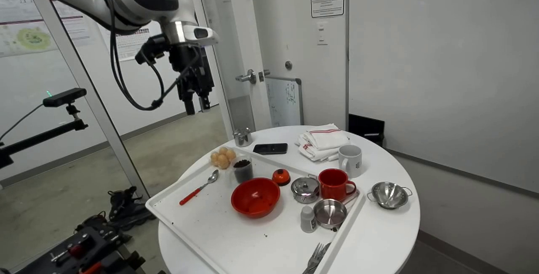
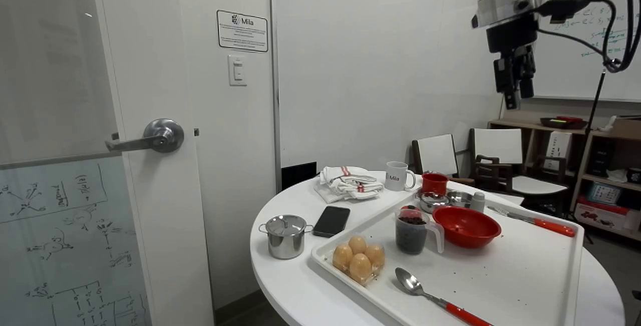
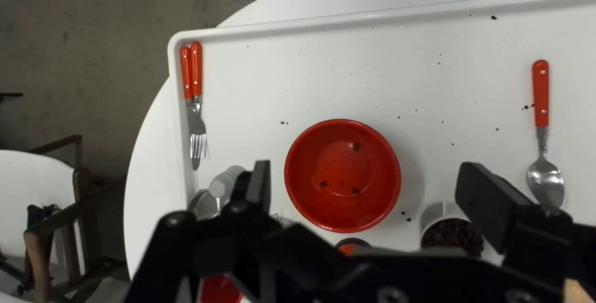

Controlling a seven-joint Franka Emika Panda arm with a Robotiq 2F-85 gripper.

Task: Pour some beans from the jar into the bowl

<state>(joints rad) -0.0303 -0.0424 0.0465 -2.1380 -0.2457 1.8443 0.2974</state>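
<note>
Low in the wrist view, your wide-spread hand [image 3: 364,177] partly hides the jar [image 3: 432,213]; spoon [image 3: 541,119] lies right, bowl [image 3: 342,168] centre, fork [image 3: 197,100] left.

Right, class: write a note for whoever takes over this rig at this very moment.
Hand: open, empty, raised clear of everything.
Jar: upright on the tray, beside the bowl but apart from it, dark beans inside.
Bowl: only a few dark bits in it; their source can't be told.
Done: no real pour shows.
Left: grip the jar, tip some beans into the bowl, then probably set the jar back down.
</note>
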